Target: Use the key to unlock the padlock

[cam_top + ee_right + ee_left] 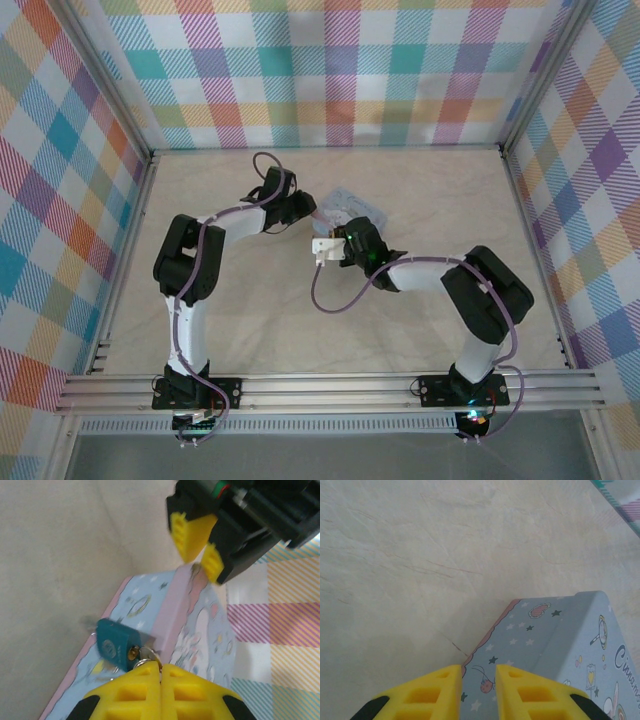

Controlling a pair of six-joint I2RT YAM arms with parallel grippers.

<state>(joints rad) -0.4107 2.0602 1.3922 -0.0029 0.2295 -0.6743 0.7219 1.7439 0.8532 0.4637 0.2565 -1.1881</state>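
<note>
A teal padlock point(114, 645) hangs on the front of a pale blue cartoon-printed box point(200, 630). A silver key point(149, 655) sits in its keyhole, and my right gripper point(161, 669) is shut on the key's head. From above, the right gripper point(345, 238) meets the box point(350, 208) near the table's middle. My left gripper point(308, 212) is at the box's left corner. In the left wrist view its yellow fingers point(445, 680) stand open astride the box's edge point(520, 640). The right wrist view also catches the left gripper point(200, 555) at the box's far edge.
Checked cloth walls point(340, 60) enclose the beige table point(300, 320). A white part point(324, 247) of the right wrist sticks out beside the box. Metal rails point(330, 385) run along the near edge.
</note>
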